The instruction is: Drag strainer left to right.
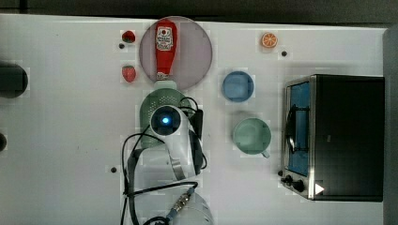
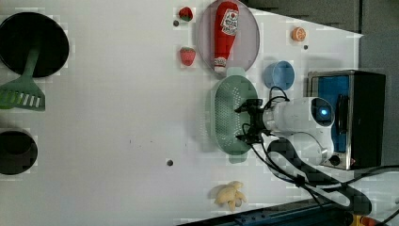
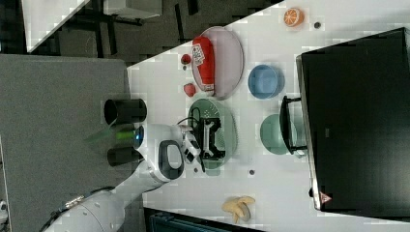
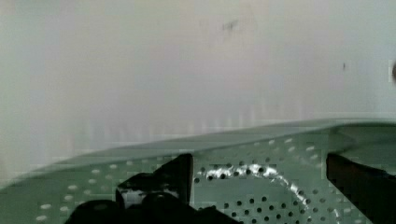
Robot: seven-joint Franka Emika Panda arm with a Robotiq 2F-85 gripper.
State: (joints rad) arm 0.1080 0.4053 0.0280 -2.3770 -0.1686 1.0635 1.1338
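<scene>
The claw (image 2: 248,123) hung over the strainer (image 2: 226,110), its jaws spread close to their widest and holding nothing, the two black fingers (image 4: 161,179) standing well apart in the wrist view with the perforated base showing between them. The strainer (image 1: 162,101) sat directly under the claw (image 3: 212,138), with the ketchup bottle (image 1: 165,49) on its plate (image 1: 195,51) just beyond it, and the blue bowl (image 1: 238,86) and green mug (image 1: 252,136) off to the claw's side toward the toaster oven (image 1: 345,136) in the top view. It looked like thin moulded plastic, so probably light and fairly stiff, with a smooth wall that could slip out of a weak pinch (and a hard squeeze might flex the rim). On the slick white table (image 1: 61,140) it should slide easily, perhaps swivelling if pulled off-centre. A sensible hold would be the upright wall or rim, one finger inside and one outside, or simply a finger hooked against the inner wall. The path toward the mug (image 3: 273,134) looked tight, so the drag would need to stop short of it.
</scene>
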